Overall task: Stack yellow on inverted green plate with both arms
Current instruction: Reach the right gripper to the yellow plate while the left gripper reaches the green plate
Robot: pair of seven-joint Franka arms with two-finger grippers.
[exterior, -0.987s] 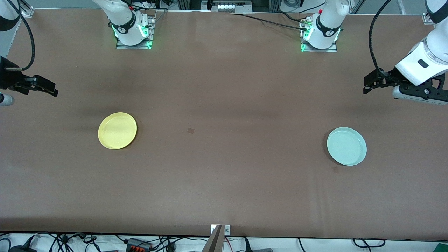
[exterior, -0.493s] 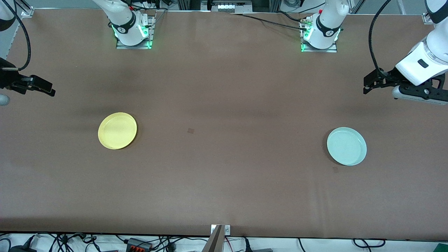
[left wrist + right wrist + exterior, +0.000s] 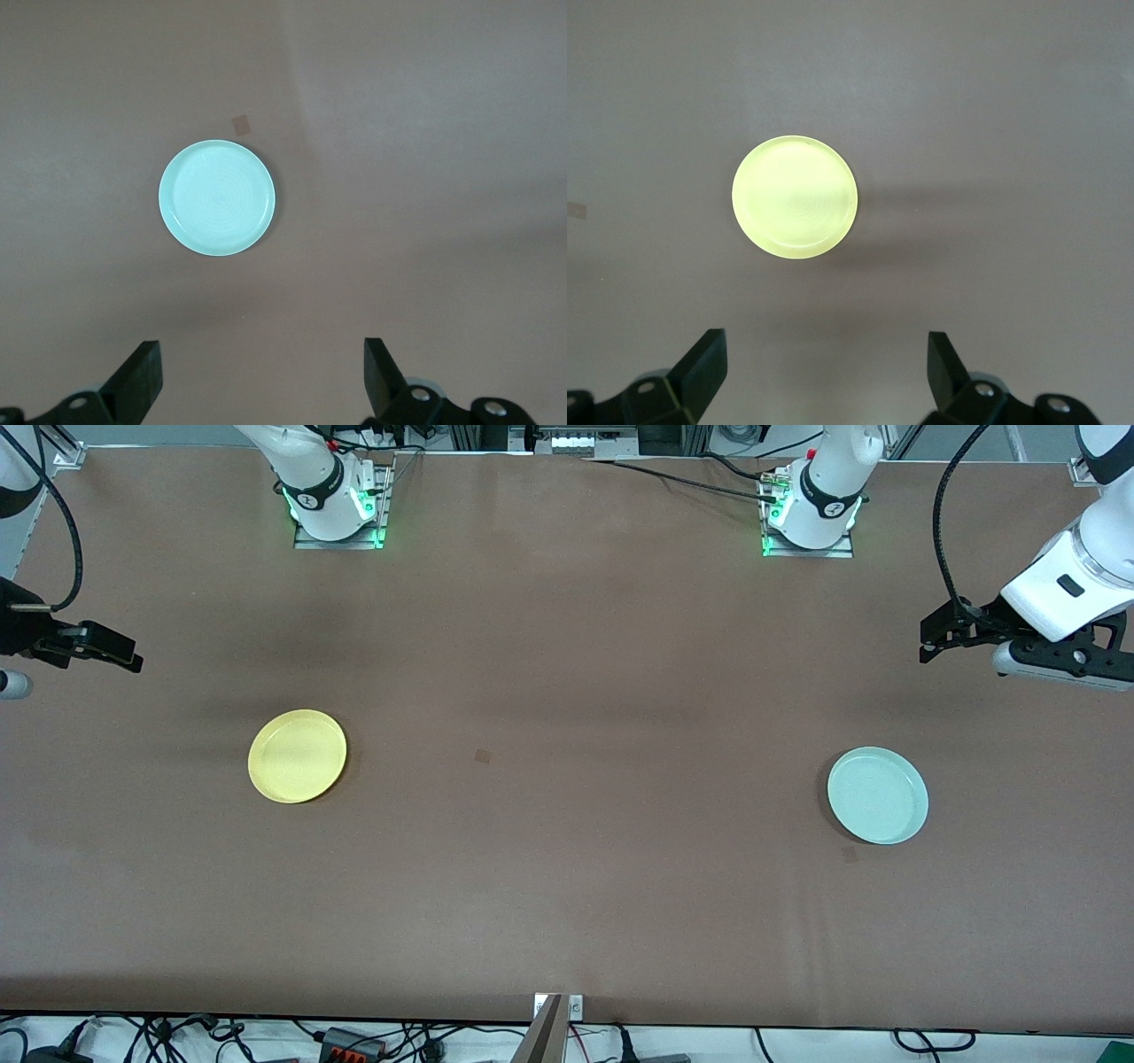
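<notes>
Both grippers spread wide, holding nothing.
Left gripper (image 3: 261, 385) hangs above green plate (image 3: 877, 794); right gripper (image 3: 824, 381) above yellow plate (image 3: 298, 755), bare table (image 3: 567, 850) around.

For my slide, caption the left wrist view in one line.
Open left gripper hovers above the brown table, empty, with the pale green plate lying alone below.

The left tool (image 3: 928, 638) hangs above the surface's left-arm end, fingers spread wide. The right tool (image 3: 124, 657) hangs likewise at the right-arm end, fingers apart
</notes>
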